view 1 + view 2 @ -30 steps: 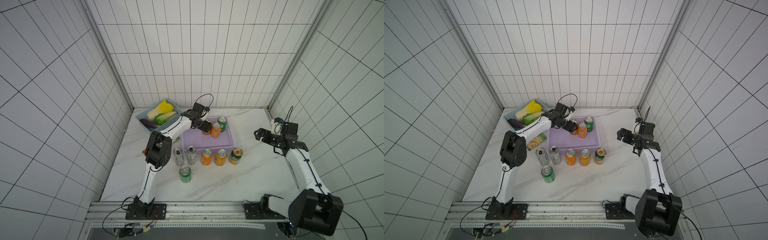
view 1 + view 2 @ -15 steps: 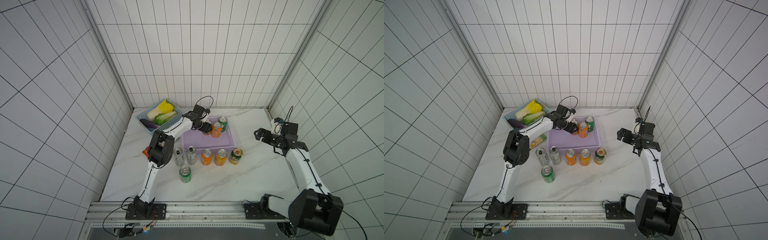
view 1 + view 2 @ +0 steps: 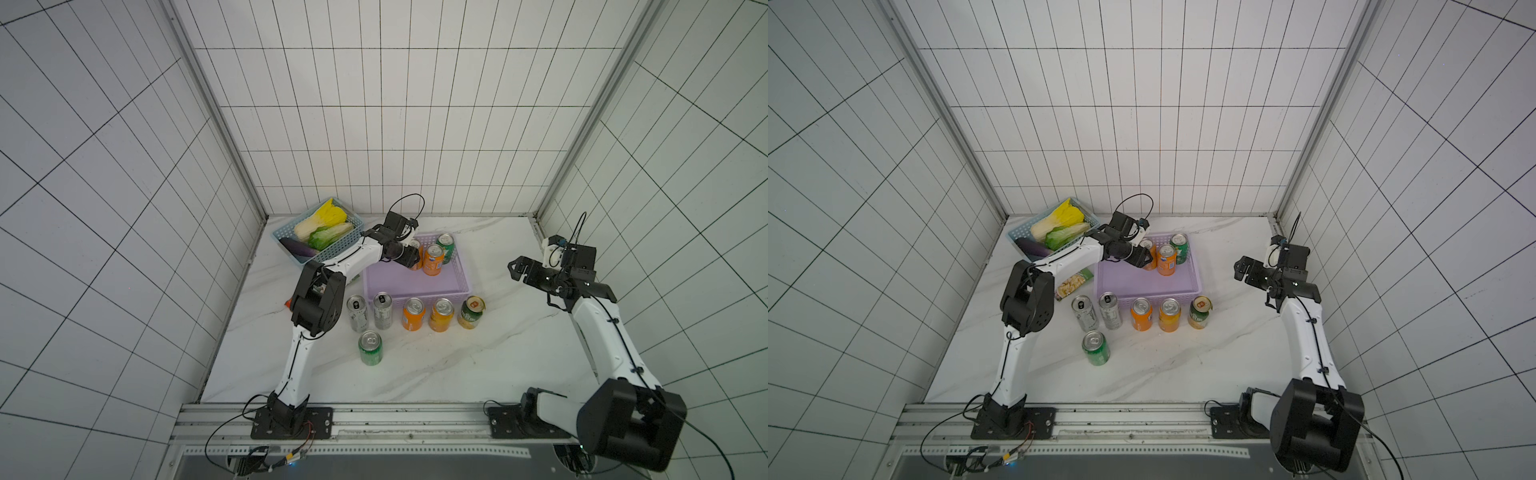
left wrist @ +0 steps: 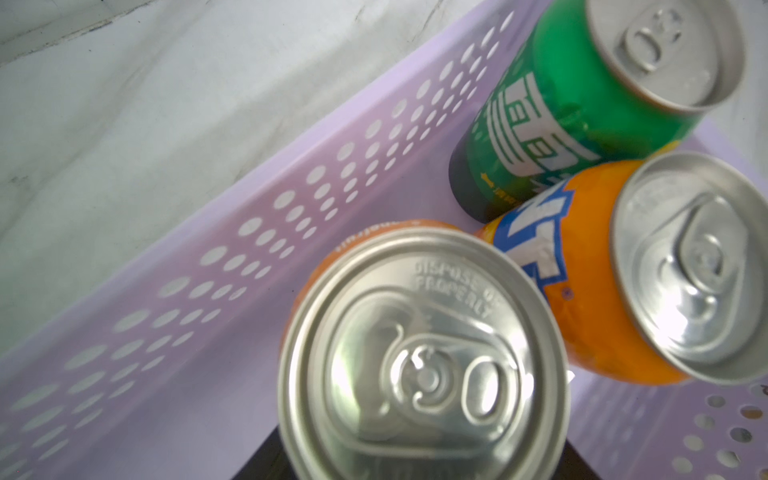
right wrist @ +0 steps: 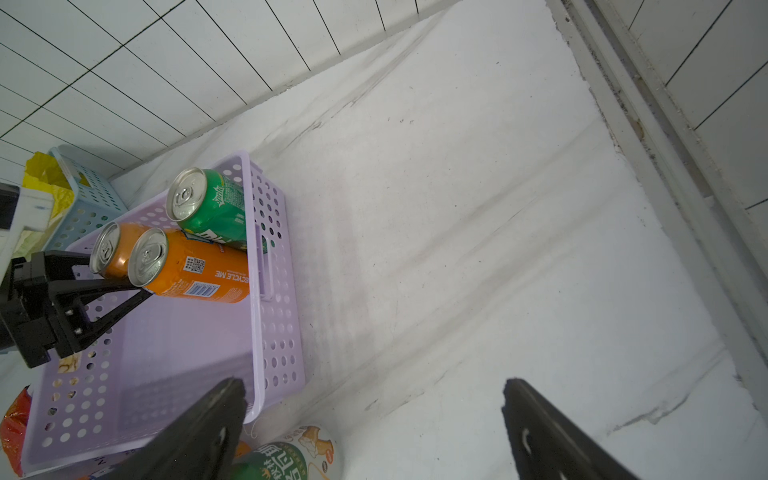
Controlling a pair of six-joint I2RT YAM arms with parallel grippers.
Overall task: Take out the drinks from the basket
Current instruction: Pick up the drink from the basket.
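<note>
The left gripper (image 3: 414,258) is down inside the wide, shallow lilac plastic basket with perforated sides (image 3: 415,286). Its black fingers (image 5: 104,289) sit narrow, one on each side of an orange metal can with a silver top (image 4: 419,365), hugging its wall. That can stands upright on the basket floor at the far end. It's bunched just beside a second orange can (image 3: 433,259) and a green can (image 3: 445,249).

Out on the white marble surface (image 3: 436,374), a row runs along the basket's near side: two slim silver-white cans (image 3: 357,313), two more orange cans (image 3: 413,313) and a green-and-gold can (image 3: 471,312). A lone green can (image 3: 370,348) stands nearer the front.

Over on the other side, the right gripper (image 3: 516,269) hovers above bare surface, well apart from the basket. Its fingers (image 5: 199,432) are spread wide and hold nothing.
</note>
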